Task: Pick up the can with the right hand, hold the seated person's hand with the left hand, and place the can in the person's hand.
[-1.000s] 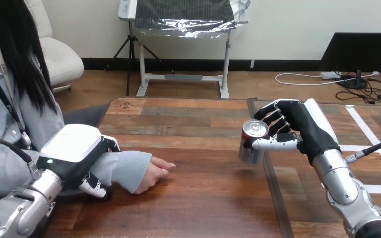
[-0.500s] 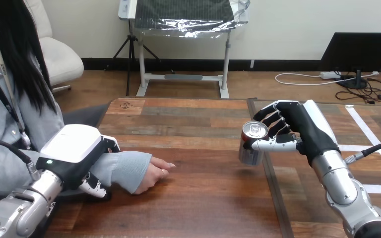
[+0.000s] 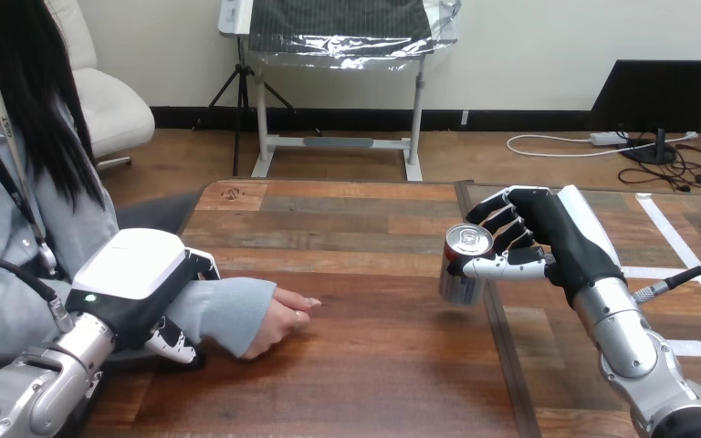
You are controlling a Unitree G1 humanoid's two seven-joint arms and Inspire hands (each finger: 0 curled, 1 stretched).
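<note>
can (image 3: 464, 265) up off the desk (image 3: 374, 374), tilted a touch, clamped between thumb and curled fingers of right hand (image 3: 561, 239), right of centre. well apart from the person's hand (image 3: 278, 324), lying palm down on the wood over at left. left hand (image 3: 137, 278) down over the person's forearm (image 3: 228, 310) just behind that hand, thumb on the near side, fingers curled round the far side of it.
</note>
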